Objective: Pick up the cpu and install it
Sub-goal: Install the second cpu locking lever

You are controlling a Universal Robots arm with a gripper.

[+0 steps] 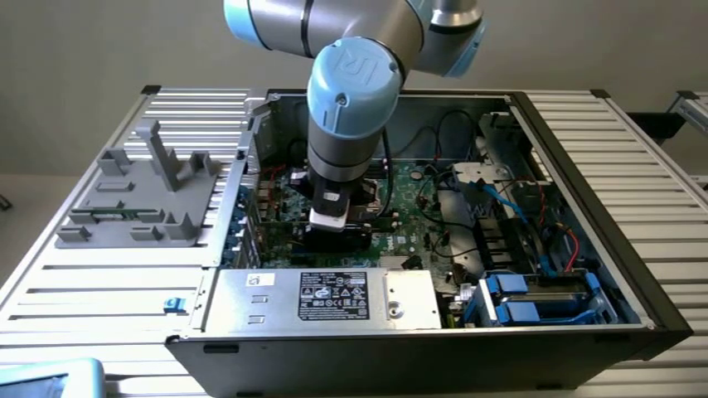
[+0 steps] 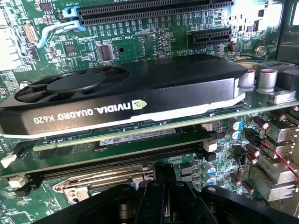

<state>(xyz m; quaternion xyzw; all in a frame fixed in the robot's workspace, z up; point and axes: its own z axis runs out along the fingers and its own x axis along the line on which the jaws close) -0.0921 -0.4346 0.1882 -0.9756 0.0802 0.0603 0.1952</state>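
My gripper (image 1: 334,242) hangs low inside the open computer case (image 1: 619,249), just above the green motherboard (image 1: 415,199). In the wrist view its dark fingers (image 2: 161,175) stand pressed together, shut, with nothing visible between them. Right beneath them lies the socket frame (image 2: 100,183) with its shiny metal edges, partly covered by the gripper body. The cpu is hidden or out of view.
A black NVIDIA graphics card (image 2: 121,93) stands in its slot right beside the socket. A silver power supply (image 1: 321,294) lines the case's near wall, with blue drive bays (image 1: 531,298) and cables towards the exterior view's right. A grey plastic fixture (image 1: 144,191) with upright posts sits outside the case on the exterior view's left.
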